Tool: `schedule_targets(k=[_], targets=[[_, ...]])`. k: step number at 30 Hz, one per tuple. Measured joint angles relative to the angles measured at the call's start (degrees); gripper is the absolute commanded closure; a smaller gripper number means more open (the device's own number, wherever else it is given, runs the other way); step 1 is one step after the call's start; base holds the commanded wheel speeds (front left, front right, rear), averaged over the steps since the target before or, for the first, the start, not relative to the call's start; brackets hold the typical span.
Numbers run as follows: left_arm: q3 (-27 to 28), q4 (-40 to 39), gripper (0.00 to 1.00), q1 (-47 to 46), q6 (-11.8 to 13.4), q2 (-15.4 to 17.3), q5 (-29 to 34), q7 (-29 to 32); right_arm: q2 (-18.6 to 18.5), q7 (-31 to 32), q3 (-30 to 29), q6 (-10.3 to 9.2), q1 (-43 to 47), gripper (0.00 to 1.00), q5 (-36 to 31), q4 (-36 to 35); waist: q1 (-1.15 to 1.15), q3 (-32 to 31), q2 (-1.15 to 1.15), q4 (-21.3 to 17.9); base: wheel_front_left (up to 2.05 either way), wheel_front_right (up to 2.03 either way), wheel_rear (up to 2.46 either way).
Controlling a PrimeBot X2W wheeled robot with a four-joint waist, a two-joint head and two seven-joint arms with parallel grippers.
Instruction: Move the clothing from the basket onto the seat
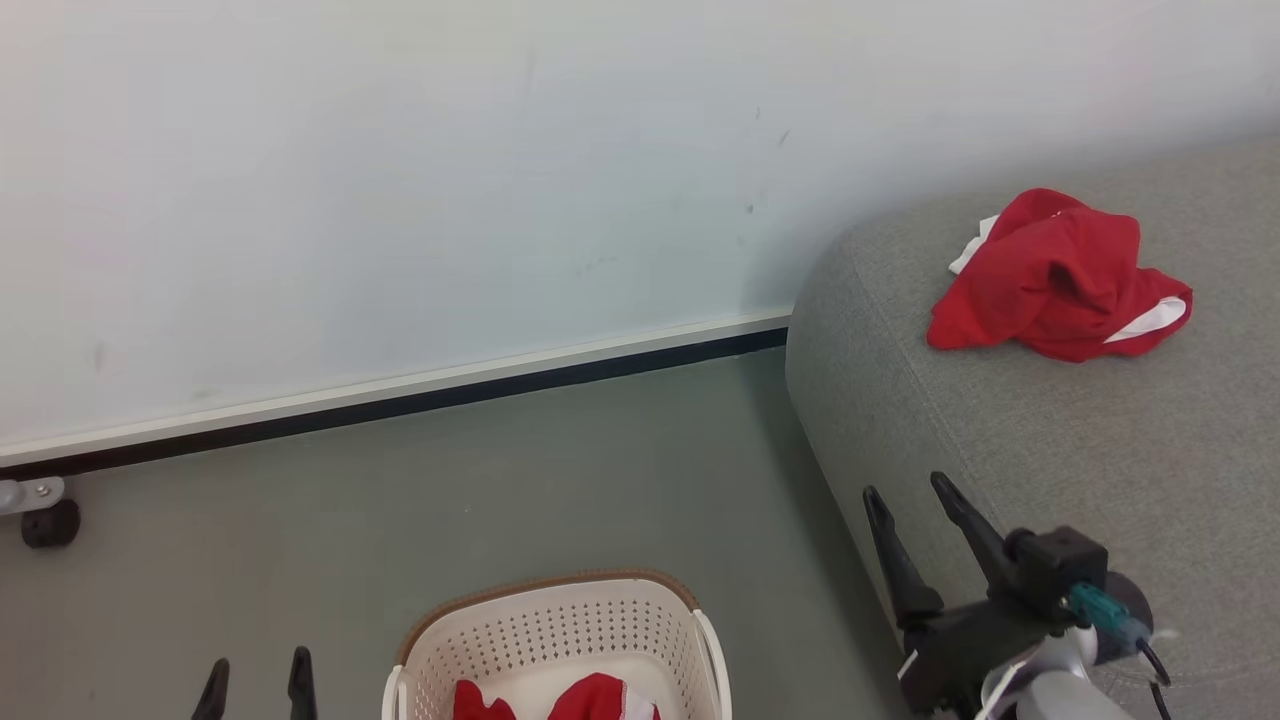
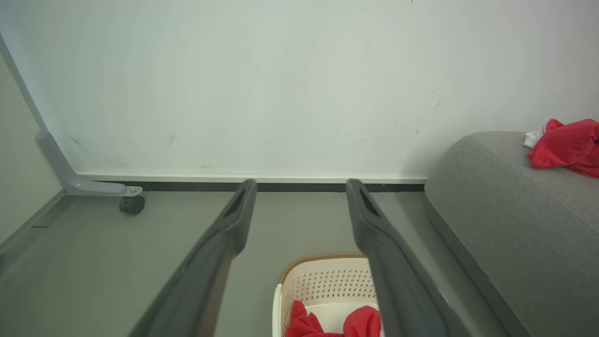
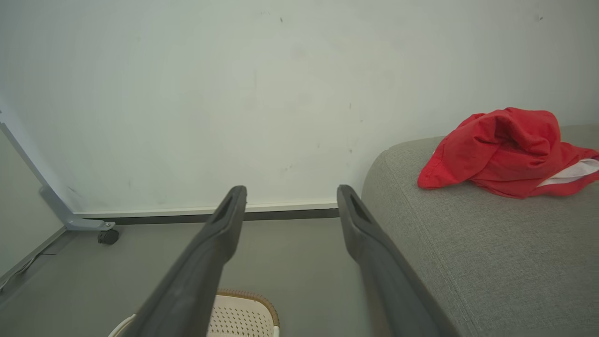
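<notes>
A crumpled red garment (image 1: 1060,275) with white panels lies on the grey sofa (image 1: 1050,440) at the right, also seen as the red garment (image 3: 505,150) and the red garment (image 2: 568,145) in the wrist views. The cream basket (image 1: 560,640) stands on the floor at the bottom centre with more red clothing (image 1: 590,700) inside. My right gripper (image 1: 912,492) is open and empty over the sofa's front edge, well short of the garment. My left gripper (image 1: 258,668) is open and empty, left of the basket (image 2: 323,285).
A white wall with a dark skirting strip (image 1: 400,405) runs behind the grey floor. A grey metal leg with a black castor (image 1: 48,520) stands at the far left near the wall. Bare floor (image 1: 560,470) lies between basket, wall and sofa.
</notes>
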Motion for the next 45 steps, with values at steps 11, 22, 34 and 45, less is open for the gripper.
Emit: schedule_targets(k=[11, 22, 34, 45], targets=[[3.88, -4.36, 0.00, 3.34, 0.48, -1.22, 2.05, -0.01, -1.10, 0.00, -2.71, -1.91, 7.72, 0.00, -2.44, -8.82, 0.00, -0.17, 0.00, -0.29, 0.00, 0.00, 0.00], [5.32, -5.88, 0.00, 4.83, 0.48, -2.60, 3.03, -0.01, -1.31, 0.00, -4.45, -2.46, 10.07, 0.00, -4.32, -12.48, 0.00, -0.20, 0.00, -0.62, 0.00, 0.00, 0.00], [5.80, -6.61, 0.00, 4.95, 0.49, -3.33, 3.98, -0.01, -1.30, 0.00, -5.95, -2.49, 11.29, 0.00, -5.43, -14.61, 0.00, 0.09, 0.00, -0.76, 0.00, 0.00, 0.00], [6.01, -7.17, 0.00, 4.95, 0.49, -3.74, 5.48, -0.01, -1.31, 0.00, -7.11, -2.76, 11.32, 0.00, -5.88, -15.74, 0.00, 0.73, 0.00, -0.71, 0.00, 0.00, 0.00]])
